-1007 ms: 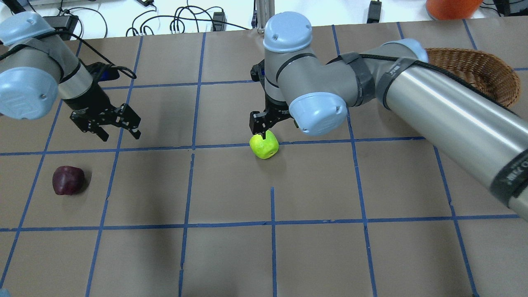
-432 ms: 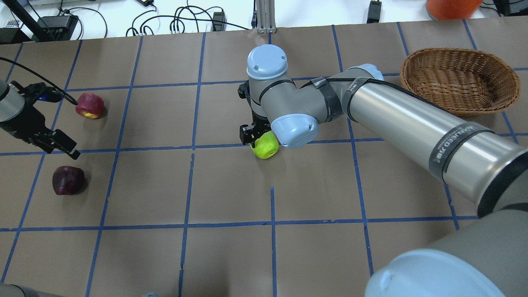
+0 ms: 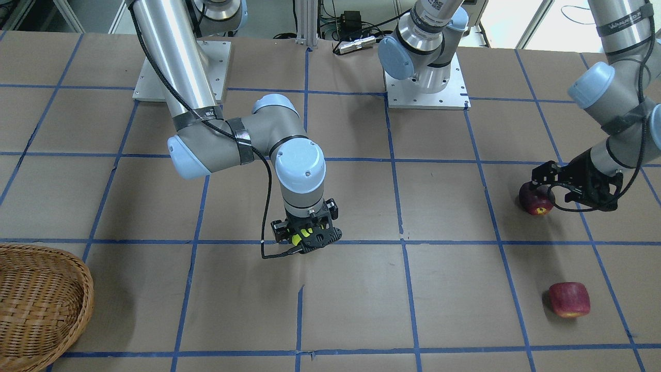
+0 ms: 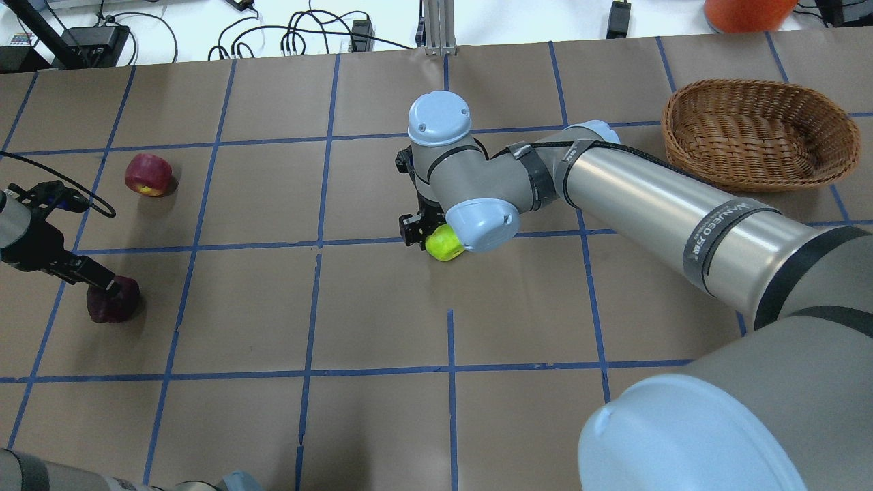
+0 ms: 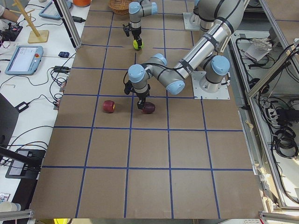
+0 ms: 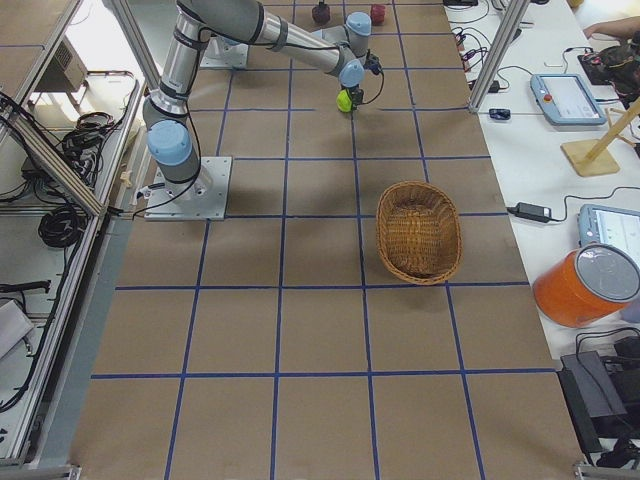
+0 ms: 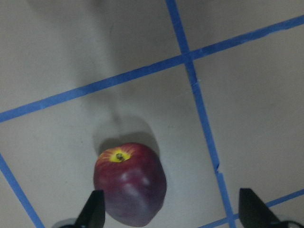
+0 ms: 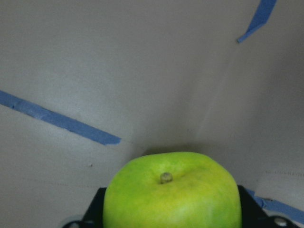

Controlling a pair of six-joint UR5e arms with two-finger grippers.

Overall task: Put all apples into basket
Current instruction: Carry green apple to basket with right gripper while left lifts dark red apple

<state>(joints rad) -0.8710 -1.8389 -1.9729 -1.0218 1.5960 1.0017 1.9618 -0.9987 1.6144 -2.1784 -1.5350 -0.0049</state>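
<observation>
Right arm [image 4: 648,198] is down at the middle of the brown-paper, blue-taped desk [image 4: 382,314], and its jaws are just starting to close on the bright yellow-green apple [image 8: 171,194]: the wrist view shows a black finger beside each flank. Here's the worry: round, glossy skin and only two narrow fingers, so a brisk swing could let it twist or roll out on the way. The wide oval basket of woven light-brown wicker [image 4: 760,129] sits well apart at the far right corner, with nothing in it yet. That long forearm also has to clear the thick rim, and a low carry might shove the basket. Over on the left arm [image 3: 619,124], the jaws hang wide apart over the dark maroon apple with the yellowish end [image 7: 130,185], but it hugs one finger instead of sitting centred. Close from there and that finger may nudge it away. The blocky red apple [image 3: 569,299] lies near, untouched.
</observation>
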